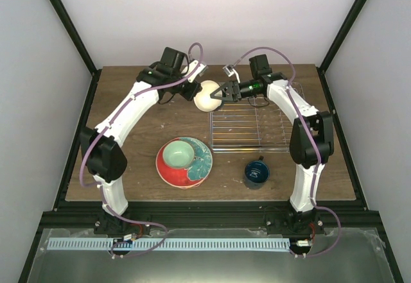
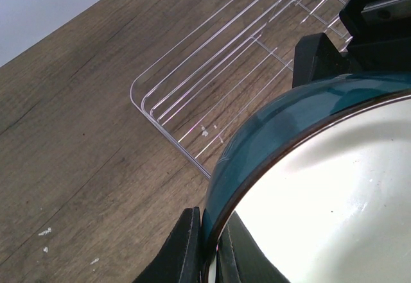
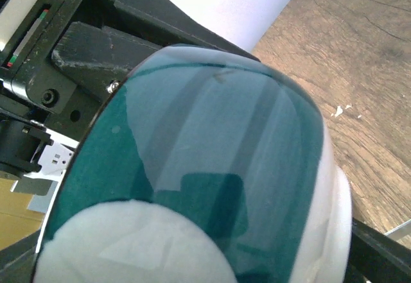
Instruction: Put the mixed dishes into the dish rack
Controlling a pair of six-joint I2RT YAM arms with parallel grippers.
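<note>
Left wrist view: your left gripper grasps the cream bowl by its rim near the far edge of the table; the right gripper stands released beside it.

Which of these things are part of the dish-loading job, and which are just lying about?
Part of the job: cream bowl, pale green bowl, red-and-teal plate, dark blue mug, wire dish rack.
Just there: wooden table, pale strip before the arm bases.
</note>
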